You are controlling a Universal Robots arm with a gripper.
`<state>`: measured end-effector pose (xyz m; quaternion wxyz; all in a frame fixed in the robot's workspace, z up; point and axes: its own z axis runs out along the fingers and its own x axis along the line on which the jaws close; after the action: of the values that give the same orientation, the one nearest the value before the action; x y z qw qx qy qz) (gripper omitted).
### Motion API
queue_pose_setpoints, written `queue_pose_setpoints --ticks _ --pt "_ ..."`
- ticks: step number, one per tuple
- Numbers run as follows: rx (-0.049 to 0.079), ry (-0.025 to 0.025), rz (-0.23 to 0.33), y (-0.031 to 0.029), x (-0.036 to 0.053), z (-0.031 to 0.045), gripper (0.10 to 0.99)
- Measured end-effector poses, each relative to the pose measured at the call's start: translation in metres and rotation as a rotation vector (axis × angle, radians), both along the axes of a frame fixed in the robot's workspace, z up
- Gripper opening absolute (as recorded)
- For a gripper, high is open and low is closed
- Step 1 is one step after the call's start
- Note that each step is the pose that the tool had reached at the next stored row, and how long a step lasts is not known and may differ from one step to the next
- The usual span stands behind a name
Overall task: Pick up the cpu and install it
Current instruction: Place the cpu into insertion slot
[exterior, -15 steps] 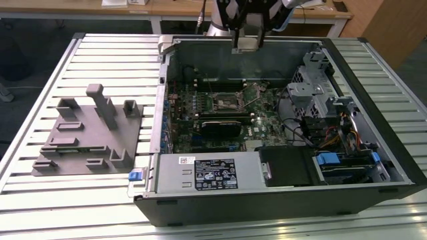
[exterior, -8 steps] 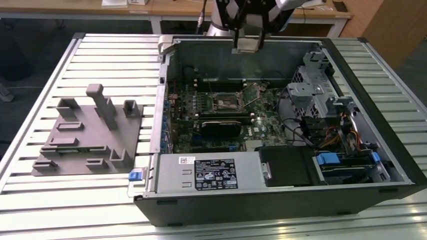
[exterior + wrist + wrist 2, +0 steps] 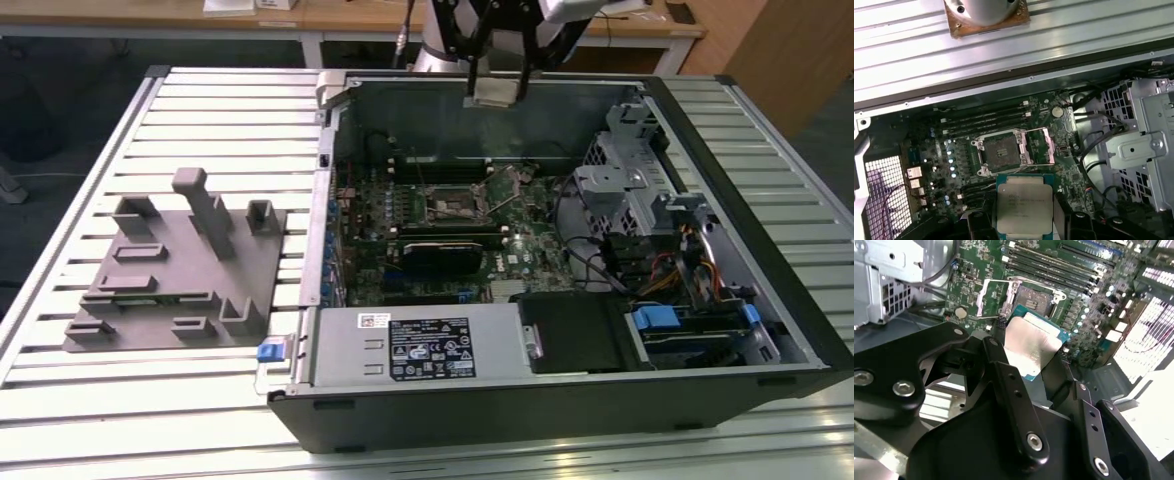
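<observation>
One slatted metal table [image 3: 80,400] carried one open computer case [image 3: 774,330] and, at the exterior view's left, one grey fixture [image 3: 174,270]. Wooden desks [image 3: 347,15] stood behind. Inside the case lay one motherboard [image 3: 441,210] with one empty socket [image 3: 1001,150], its frame seemingly standing open. One power supply [image 3: 414,345] bore two labels [image 3: 430,355], one white and one black, with print too small to read. The gripper [image 3: 497,85] hung over the case, its two fingers [image 3: 1004,365] clamped, nearly wide open, on the one cpu [image 3: 1024,205]. The chip was held above the board, near the socket but apart from it, and the faint print on its silver top was illegible.
</observation>
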<state>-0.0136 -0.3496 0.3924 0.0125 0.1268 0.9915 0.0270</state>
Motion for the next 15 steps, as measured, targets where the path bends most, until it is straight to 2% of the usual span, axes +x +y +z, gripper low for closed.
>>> queue_pose_setpoints --ticks 15 --pt "0.0 0.0 -0.23 0.0001 0.0 -0.003 0.537"
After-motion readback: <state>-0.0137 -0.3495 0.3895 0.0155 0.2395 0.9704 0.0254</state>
